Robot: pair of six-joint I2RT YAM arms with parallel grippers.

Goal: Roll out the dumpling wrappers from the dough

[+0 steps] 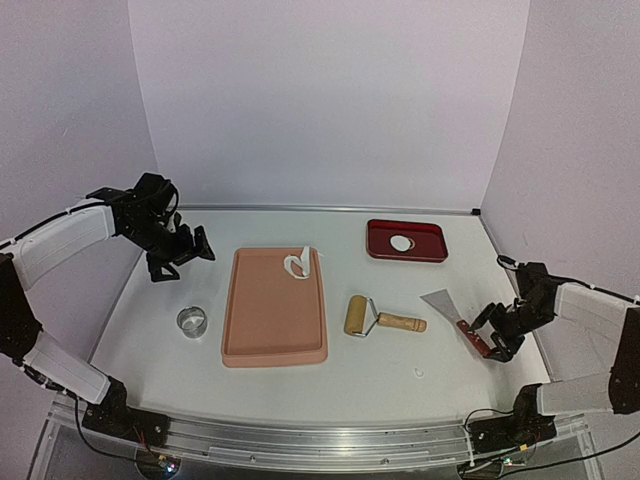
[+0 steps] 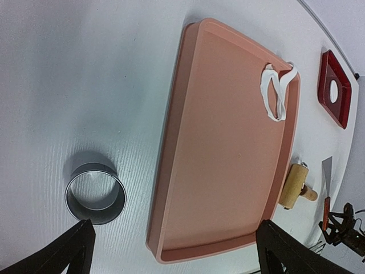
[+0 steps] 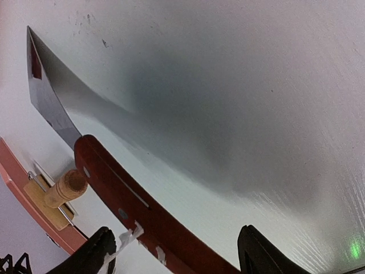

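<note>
At lower right, we judge the scraper (image 1: 445,302) held by its handle in the right gripper (image 1: 493,338) (left gripper (image 1: 185,258) open); next, roller (image 1: 383,320) onto the dough (image 1: 297,265).

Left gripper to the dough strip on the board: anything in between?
Nothing visible. Only bare table and the board's low rim lie between the open left gripper and the dough; the ring sits nearer the arms, off that line.

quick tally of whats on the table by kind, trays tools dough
trays: 2, pink tray, red tray
tools: 3, metal ring, rolling pin, scraper
dough: 2, ragged strip, round wrapper
total: 7
</note>
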